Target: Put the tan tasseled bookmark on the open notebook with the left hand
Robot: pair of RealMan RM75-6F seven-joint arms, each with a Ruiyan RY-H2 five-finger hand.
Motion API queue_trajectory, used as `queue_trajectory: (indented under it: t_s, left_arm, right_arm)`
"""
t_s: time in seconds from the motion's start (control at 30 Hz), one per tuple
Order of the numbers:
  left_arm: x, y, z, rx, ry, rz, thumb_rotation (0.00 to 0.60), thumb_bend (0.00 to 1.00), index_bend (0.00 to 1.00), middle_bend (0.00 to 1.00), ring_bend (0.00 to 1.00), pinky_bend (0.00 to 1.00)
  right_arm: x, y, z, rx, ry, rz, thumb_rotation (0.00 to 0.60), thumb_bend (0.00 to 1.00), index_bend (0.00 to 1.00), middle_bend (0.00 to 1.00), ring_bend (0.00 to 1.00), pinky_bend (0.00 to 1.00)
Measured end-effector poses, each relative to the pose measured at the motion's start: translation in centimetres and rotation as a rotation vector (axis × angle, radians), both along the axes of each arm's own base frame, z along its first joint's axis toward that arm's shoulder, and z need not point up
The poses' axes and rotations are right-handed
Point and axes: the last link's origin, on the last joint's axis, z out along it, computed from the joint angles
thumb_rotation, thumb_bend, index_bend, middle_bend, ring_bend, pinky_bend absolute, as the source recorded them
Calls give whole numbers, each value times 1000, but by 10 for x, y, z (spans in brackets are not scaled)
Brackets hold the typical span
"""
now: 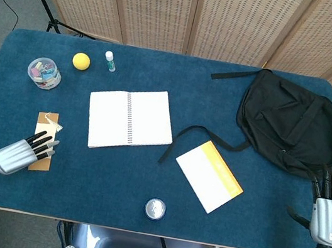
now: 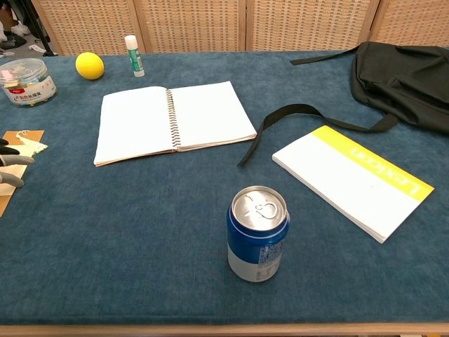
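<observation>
The tan bookmark (image 1: 44, 129) with a pale tassel (image 1: 53, 123) lies flat on the blue table (image 1: 112, 179), near its left edge. My left hand (image 1: 17, 153) lies over the bookmark's near end with its fingers spread and holds nothing; the chest view shows only its fingertips (image 2: 10, 170) at the left border, beside the bookmark (image 2: 17, 136). The open spiral notebook (image 1: 130, 118) (image 2: 175, 121) lies to the right of the bookmark and a little further back, its white pages bare. My right hand (image 1: 331, 214) hovers over the table's near right corner, fingers straight and empty.
A tub of clips (image 1: 44, 72), a yellow ball (image 1: 81, 61) and a glue stick (image 1: 110, 60) stand at the back left. A blue can (image 2: 257, 233) stands near the front edge. A yellow-and-white book (image 1: 209, 175) and a black backpack (image 1: 297, 123) with a loose strap (image 1: 182, 139) lie on the right.
</observation>
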Motion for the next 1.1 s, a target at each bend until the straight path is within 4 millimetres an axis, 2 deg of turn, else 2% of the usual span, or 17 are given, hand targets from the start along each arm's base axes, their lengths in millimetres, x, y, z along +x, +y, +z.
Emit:
queue_trajectory:
  t_s: [0.53, 0.93, 1.1]
  left_arm:
    - [7, 4, 10, 49, -48, -24, 600, 632, 893, 0, 0, 0]
    - [24, 18, 27, 141, -147, -68, 600, 624, 893, 0, 0, 0]
    - [42, 33, 37, 210, -237, -101, 600, 618, 893, 0, 0, 0]
  right_arm:
    - [0, 0, 1, -3, -6, 0, 600, 2, 154, 0, 0, 45]
    - [0, 0, 3, -3, -16, 3, 600, 2, 154, 0, 0, 45]
    - [1, 1, 2, 1, -17, 3, 600, 2, 154, 0, 0, 45]
